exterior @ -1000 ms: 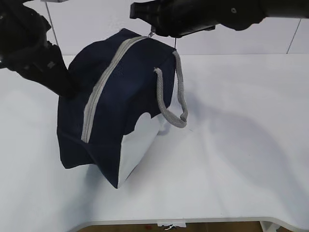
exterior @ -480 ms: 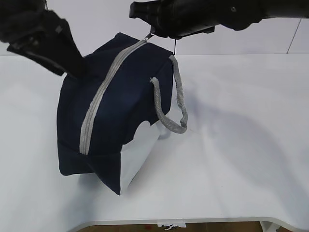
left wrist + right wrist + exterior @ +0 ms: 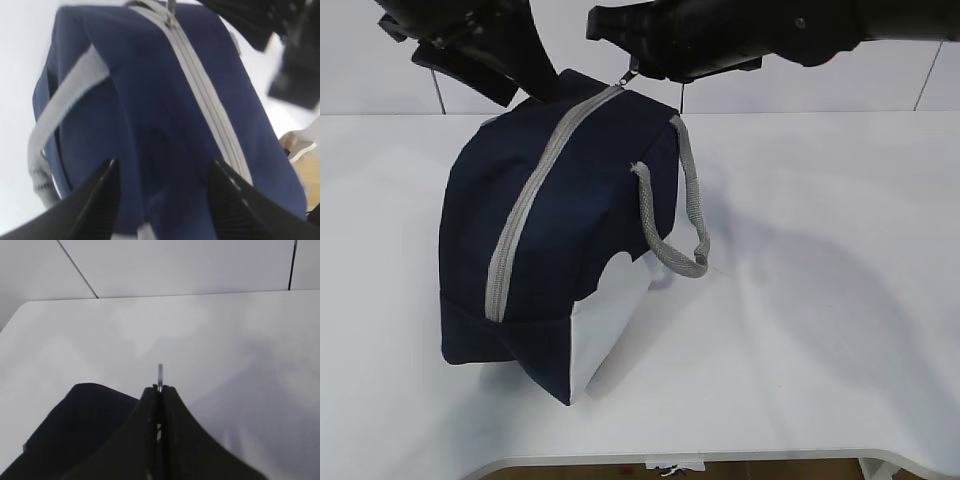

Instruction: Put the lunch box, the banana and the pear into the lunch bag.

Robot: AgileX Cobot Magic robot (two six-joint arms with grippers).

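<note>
The navy lunch bag (image 3: pixel 580 220) stands on the white table with its grey zipper (image 3: pixel 525 210) closed along the top. My right gripper (image 3: pixel 634 66) is shut on the metal zipper pull (image 3: pixel 160 371) at the bag's far end. The same pull (image 3: pixel 171 12) shows at the top of the left wrist view. My left gripper (image 3: pixel 525 92) hovers open above the bag's back left corner, holding nothing. Its fingers straddle blue fabric (image 3: pixel 150 115) without touching it. The lunch box, the banana and the pear are out of view.
A grey webbing handle (image 3: pixel 685 230) hangs down the bag's right side, and another handle (image 3: pixel 65 105) runs along its other side. The table's front edge (image 3: pixel 720 458) is near the bottom. A tiled wall (image 3: pixel 820 90) stands behind.
My left gripper has opened, let go of the bag's left side and risen up and to the right. The tilted bag has settled flatter on the table. The right gripper has stayed put.
</note>
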